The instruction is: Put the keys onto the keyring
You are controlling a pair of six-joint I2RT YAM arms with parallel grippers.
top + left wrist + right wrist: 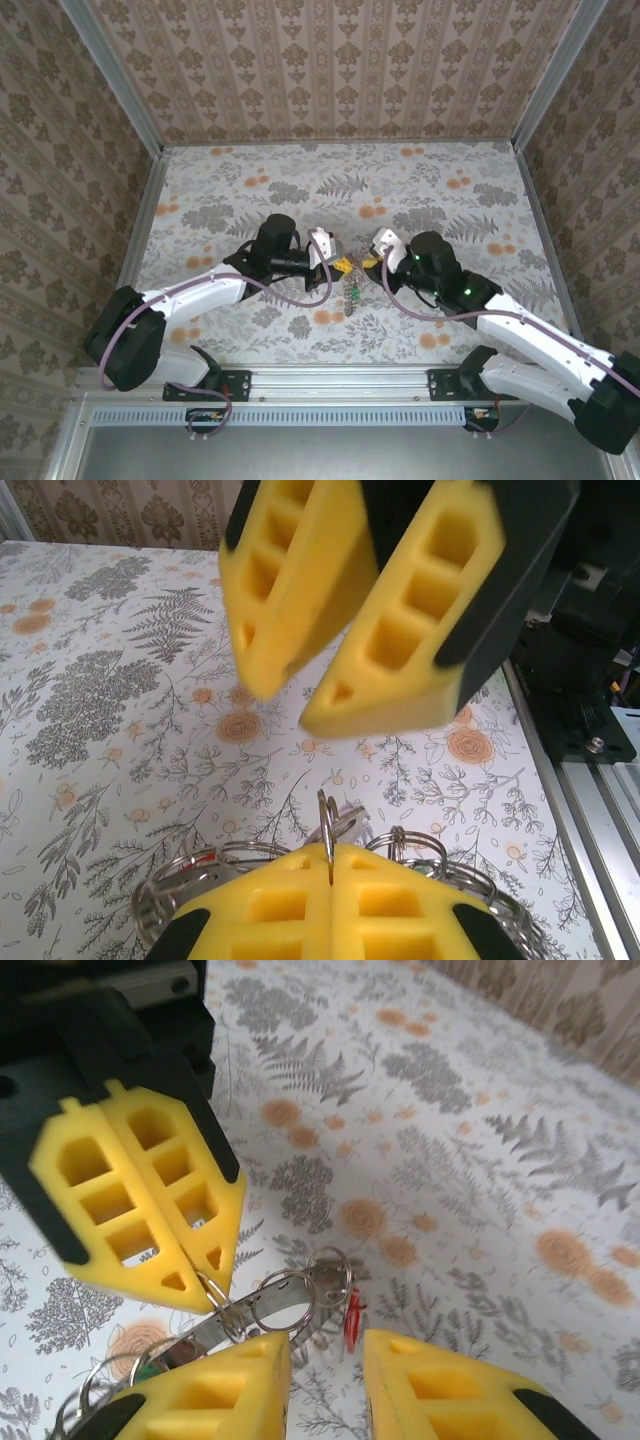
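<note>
Closest to us, at the bottom of the left wrist view, the left gripper (pixel 330 854) has its yellow fingers pressed flat together on a thin wire loop of the keyring (pixel 328 830). The loop stands edge-on between them, lifted off the table (pixel 120 730), and more loops fan out to either side. Facing it, the right gripper (pixel 298 708) holds its fingers a narrow way apart with nothing between them. In its own wrist view that gap sits just beside the small rings.

A red key (pixel 352 1325) hangs at those rings, and a green key (pixel 150 1365) shows lower in the bunch. From above, the whole cluster dangles between the two grippers over the middle of the table.

We judge the task to be well along, since both coloured keys seem gathered with the ring. We cannot tell whether each is fully threaded on, or whether another key is left to add.
</note>
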